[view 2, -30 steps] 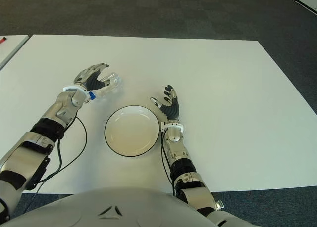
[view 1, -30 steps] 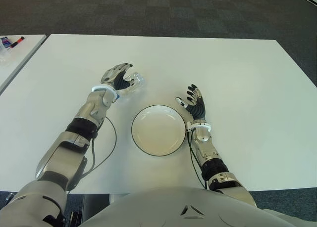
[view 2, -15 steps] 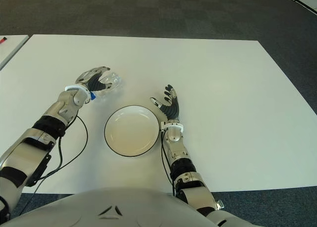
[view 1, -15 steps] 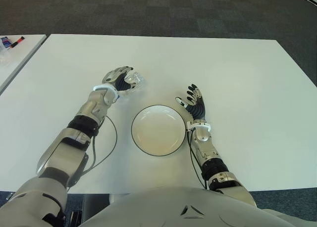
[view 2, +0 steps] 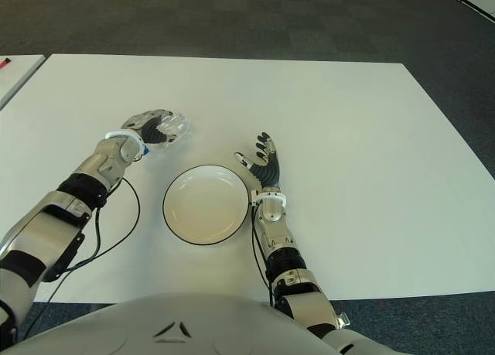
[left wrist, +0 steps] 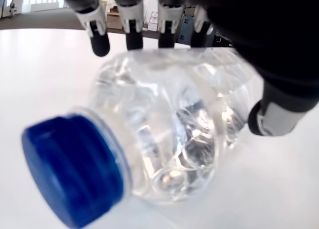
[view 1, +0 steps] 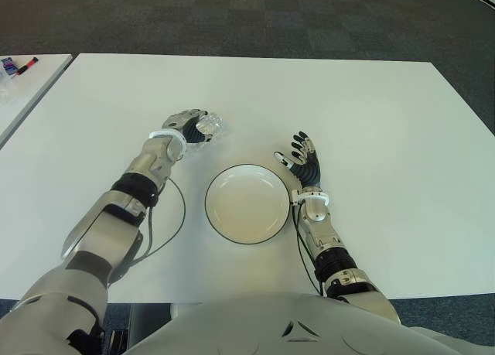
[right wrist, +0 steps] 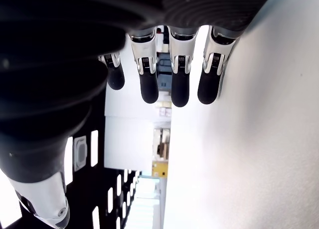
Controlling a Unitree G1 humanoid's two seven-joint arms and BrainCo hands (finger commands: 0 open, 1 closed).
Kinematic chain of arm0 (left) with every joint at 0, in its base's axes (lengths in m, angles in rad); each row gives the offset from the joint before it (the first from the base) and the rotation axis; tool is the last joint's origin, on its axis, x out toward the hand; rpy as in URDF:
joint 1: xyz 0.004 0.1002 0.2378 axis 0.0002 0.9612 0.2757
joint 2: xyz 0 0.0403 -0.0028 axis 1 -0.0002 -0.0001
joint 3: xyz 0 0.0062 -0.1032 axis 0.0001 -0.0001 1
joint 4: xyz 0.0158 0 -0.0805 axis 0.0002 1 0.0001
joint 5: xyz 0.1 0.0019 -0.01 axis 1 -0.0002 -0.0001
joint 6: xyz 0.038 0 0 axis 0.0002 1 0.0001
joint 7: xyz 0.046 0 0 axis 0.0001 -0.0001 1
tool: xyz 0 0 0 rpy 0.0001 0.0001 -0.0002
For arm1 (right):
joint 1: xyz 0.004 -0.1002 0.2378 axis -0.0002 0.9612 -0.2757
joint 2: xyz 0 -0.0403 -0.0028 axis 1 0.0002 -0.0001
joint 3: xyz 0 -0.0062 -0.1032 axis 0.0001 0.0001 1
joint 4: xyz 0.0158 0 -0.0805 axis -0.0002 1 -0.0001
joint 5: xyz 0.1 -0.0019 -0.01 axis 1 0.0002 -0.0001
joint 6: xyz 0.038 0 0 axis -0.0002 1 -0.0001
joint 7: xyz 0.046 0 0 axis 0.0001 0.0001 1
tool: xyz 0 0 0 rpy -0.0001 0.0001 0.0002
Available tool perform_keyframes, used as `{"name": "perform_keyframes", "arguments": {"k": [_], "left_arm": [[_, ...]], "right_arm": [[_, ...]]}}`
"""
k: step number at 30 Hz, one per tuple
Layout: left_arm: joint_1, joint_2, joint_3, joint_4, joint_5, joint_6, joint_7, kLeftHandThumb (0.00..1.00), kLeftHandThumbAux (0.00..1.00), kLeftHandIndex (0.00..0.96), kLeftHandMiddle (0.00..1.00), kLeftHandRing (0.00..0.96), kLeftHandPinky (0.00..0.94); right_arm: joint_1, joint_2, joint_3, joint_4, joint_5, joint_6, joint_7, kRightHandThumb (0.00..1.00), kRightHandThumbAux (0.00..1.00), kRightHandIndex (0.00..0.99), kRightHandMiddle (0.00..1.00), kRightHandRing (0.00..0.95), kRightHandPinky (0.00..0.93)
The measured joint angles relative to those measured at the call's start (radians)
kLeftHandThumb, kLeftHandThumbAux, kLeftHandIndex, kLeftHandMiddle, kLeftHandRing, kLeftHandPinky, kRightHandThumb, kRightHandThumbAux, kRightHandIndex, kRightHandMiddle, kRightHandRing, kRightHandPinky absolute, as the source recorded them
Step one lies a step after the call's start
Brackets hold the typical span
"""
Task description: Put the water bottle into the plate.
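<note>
**Left hand closing on the bottle, plate waiting beside it**

The left hand (view 1: 183,127) has its fingers (left wrist: 133,25) curled over the clear water bottle (left wrist: 169,124), which lies on its side on the white table (view 1: 371,107), just beyond and left of the empty plate (view 1: 247,203). To my eye the grip needs firming around the body before any lift, then a short carry toward the plate. The right hand (view 1: 303,160) shows right of the plate, fingers spread, holding nothing.

Hard to judge: whether the bottle has left the table. The blue cap (left wrist: 70,169) points toward the wrist camera.
</note>
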Motion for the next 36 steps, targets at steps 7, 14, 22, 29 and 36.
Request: {"name": "perform_keyframes", "arguments": {"k": [7, 14, 22, 29, 36], "left_arm": [[-0.008, -0.009, -0.009, 0.013, 0.000, 0.010, -0.005, 0.395, 0.504, 0.000, 0.032, 0.040, 0.090], [-0.023, -0.012, -0.039, 0.016, 0.010, 0.014, -0.019, 0.397, 0.492, 0.000, 0.024, 0.034, 0.076], [-0.026, -0.012, -0.067, 0.000, 0.027, 0.009, -0.032, 0.399, 0.482, 0.000, 0.002, 0.015, 0.070], [-0.023, -0.009, -0.074, -0.022, 0.028, 0.006, -0.037, 0.408, 0.479, 0.000, 0.003, 0.025, 0.105], [-0.022, -0.005, -0.075, -0.033, 0.028, -0.006, -0.051, 0.414, 0.483, 0.000, 0.001, 0.019, 0.076]], "right_arm": [[0.000, 0.000, -0.001, -0.001, 0.003, 0.000, 0.001, 0.475, 0.713, 0.105, 0.172, 0.176, 0.224], [0.000, 0.000, -0.004, -0.001, 0.007, 0.000, 0.008, 0.489, 0.707, 0.110, 0.174, 0.185, 0.236], [0.000, 0.000, -0.005, 0.000, 0.007, 0.000, 0.012, 0.493, 0.709, 0.112, 0.176, 0.190, 0.242], [0.000, 0.001, -0.006, 0.001, 0.008, 0.000, 0.014, 0.494, 0.714, 0.112, 0.176, 0.190, 0.239], [-0.001, 0.001, -0.007, 0.004, 0.009, 0.000, 0.015, 0.488, 0.708, 0.117, 0.175, 0.189, 0.242]]}}
